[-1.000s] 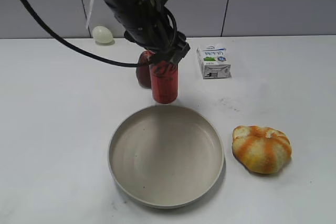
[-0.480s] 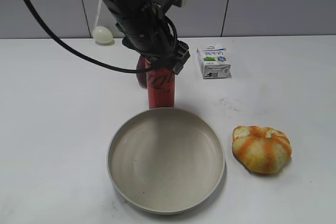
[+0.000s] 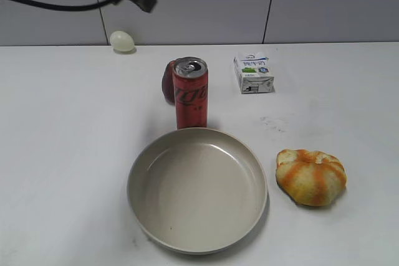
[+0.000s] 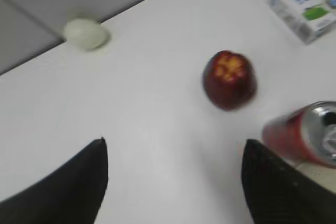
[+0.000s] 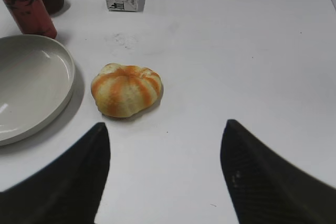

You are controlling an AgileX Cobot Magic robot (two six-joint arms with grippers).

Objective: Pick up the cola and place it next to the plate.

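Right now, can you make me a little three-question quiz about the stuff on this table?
1. True or false: the can lies on its side.
2. What sits right behind the can? A) the egg B) the dark red fruit C) the carton
3. Fill in: the orange and white striped bun sits to the ____ of the plate in the exterior view.

Key:
1. False. It stands upright at the plate's far rim.
2. B
3. Right. The left gripper and right gripper have their fingers spread, holding nothing.
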